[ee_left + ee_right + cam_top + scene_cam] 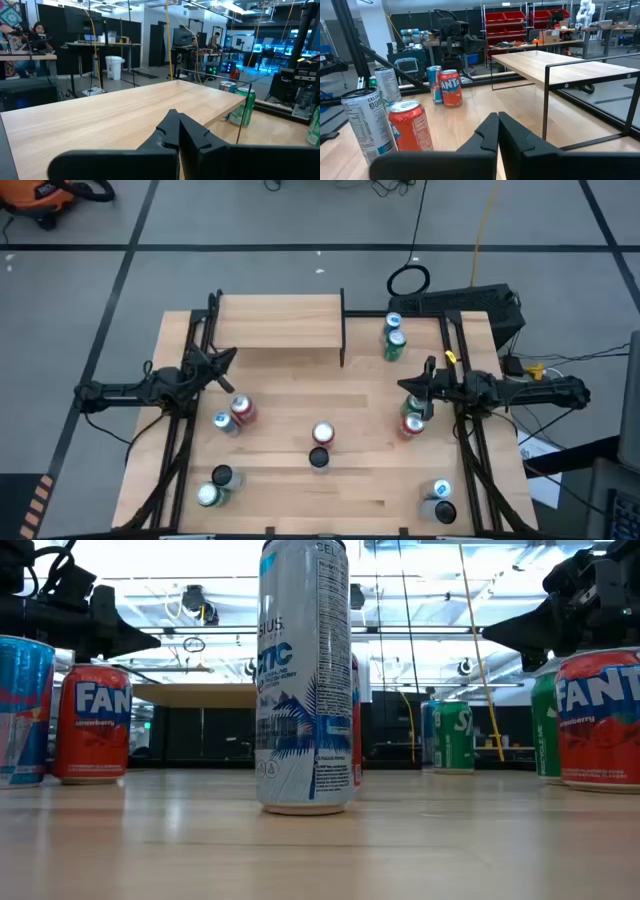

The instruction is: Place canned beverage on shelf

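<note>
Smooth light-wood shelf (277, 320), black uprights; cylindrical metal cans — tabletop

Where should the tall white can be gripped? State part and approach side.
Probably its upper wall, from above, closing on its left and right flanks: the white can stands upright, with a red can close behind it.

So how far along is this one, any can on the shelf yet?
Nothing looks done: the light-wood shelf with black uprights is bare. Nothing is in hand; the left gripper and right gripper are both shut and empty. All cans still stand on the table, including the red can near the left gripper.
</note>
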